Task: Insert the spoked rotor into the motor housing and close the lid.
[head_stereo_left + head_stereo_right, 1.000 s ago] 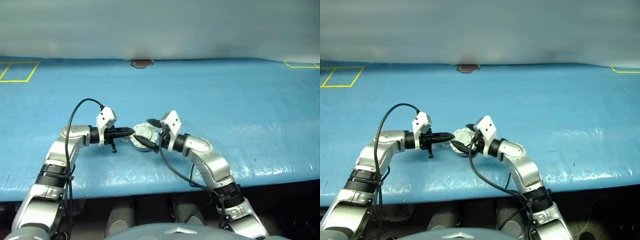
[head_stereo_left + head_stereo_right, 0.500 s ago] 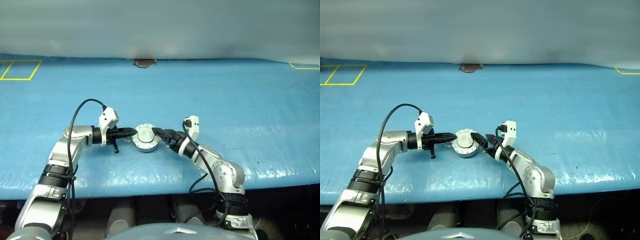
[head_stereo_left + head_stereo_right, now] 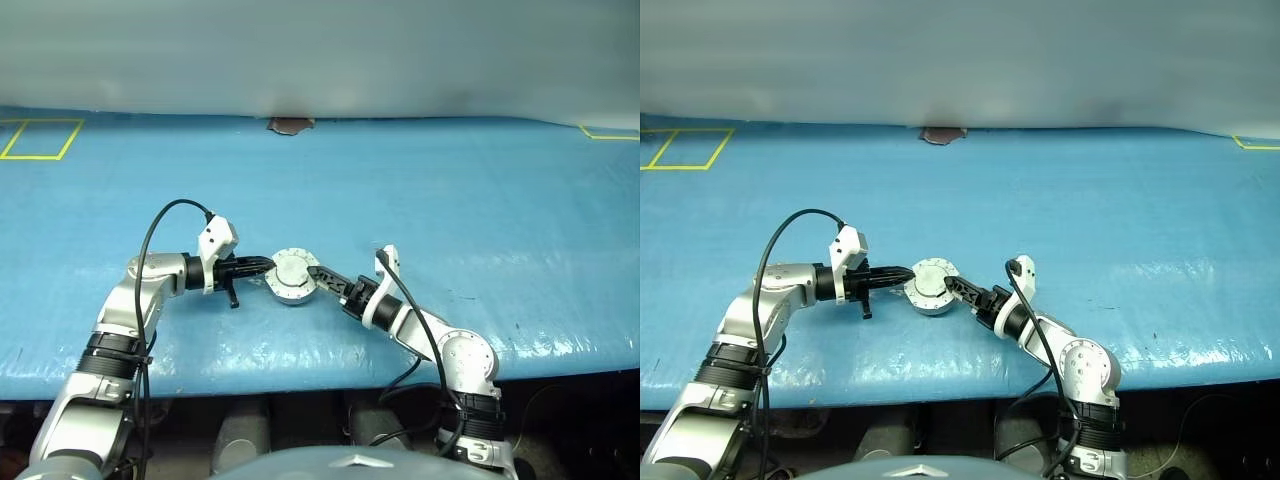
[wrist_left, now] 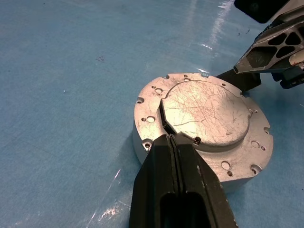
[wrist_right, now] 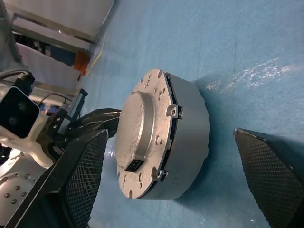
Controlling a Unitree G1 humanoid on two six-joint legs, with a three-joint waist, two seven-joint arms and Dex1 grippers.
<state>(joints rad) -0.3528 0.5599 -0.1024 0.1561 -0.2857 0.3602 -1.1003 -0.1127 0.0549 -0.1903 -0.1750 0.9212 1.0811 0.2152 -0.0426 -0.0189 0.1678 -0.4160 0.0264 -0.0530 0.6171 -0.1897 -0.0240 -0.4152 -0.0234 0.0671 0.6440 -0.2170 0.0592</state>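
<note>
Motor housing (image 3: 294,276) sits flat on the blue tabletop (image 3: 480,210), near the front edge and between the two arms. Lid (image 4: 209,111) is down on top of it: plain pale grey, scratched outer face up, raised round centre, small holes and notches around the flange. Spoked rotor is not visible with the lid closed. Left end effector (image 3: 262,265) comes in from the robot's left, fingers pressed together with nothing between them; in the left wrist view the tips (image 4: 176,142) lie on the rim of the lid at the edge of the raised centre, beside a small dark slot. Right end effector (image 3: 325,279) comes in low from the robot's right, fingers spread wide. In the right wrist view its two mesh-textured pads (image 5: 83,171) stand either side of the housing, one near the lid face, the other off the base side, with a visible gap to the metal on both sides; nothing gripped. Yellow tape outlines (image 3: 38,140) mark the far left corner of the tabletop, another at the far right (image 3: 605,131). A small brown patch (image 3: 288,125) lies at the far edge, centre.
</note>
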